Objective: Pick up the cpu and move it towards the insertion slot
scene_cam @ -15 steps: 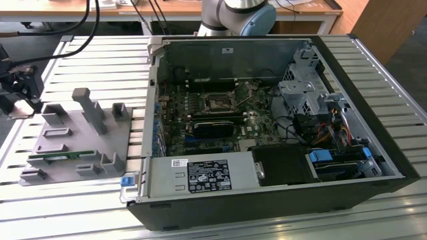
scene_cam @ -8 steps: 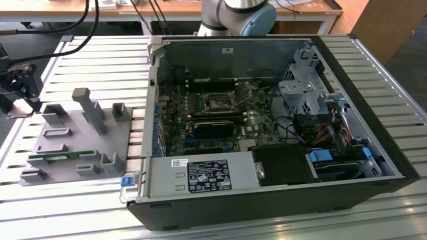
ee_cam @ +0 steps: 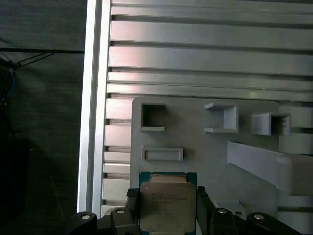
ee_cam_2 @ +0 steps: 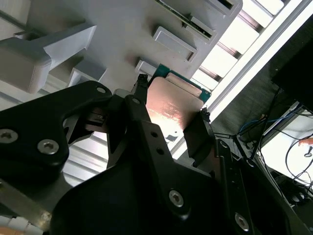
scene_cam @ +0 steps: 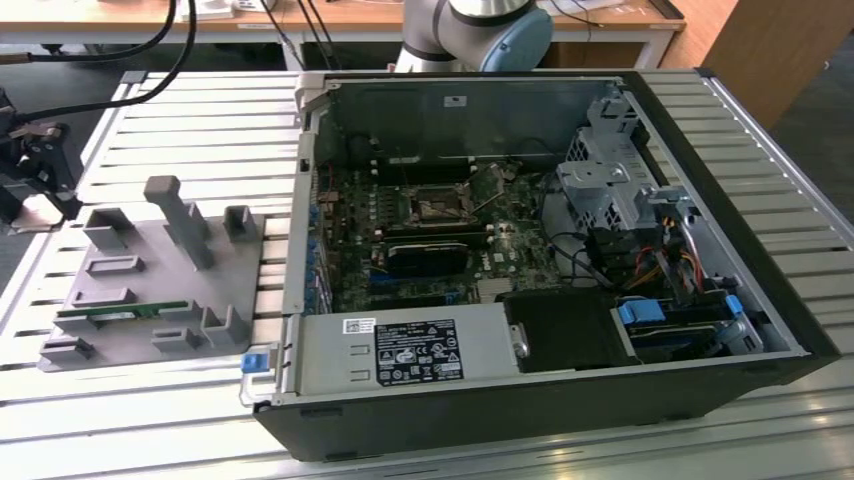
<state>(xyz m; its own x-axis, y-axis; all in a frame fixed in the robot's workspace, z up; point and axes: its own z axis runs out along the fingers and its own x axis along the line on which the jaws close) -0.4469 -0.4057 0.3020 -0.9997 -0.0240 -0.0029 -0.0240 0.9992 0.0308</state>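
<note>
Clamping the cpu (ee_cam: 167, 206) by opposite edges in the end effector (ee_cam: 166, 198); probably light, stiff, fragile, likely handling best edge-held.

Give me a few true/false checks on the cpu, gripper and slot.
1. The gripper grips the cpu by opposite edges. True.
2. The cpu sits in the insertion slot. False: the gripper holds it over the grey fixture.
3. A green memory stick lies on the grey fixture. True.
4. The computer case is closed. False: it is open, motherboard exposed.
</note>
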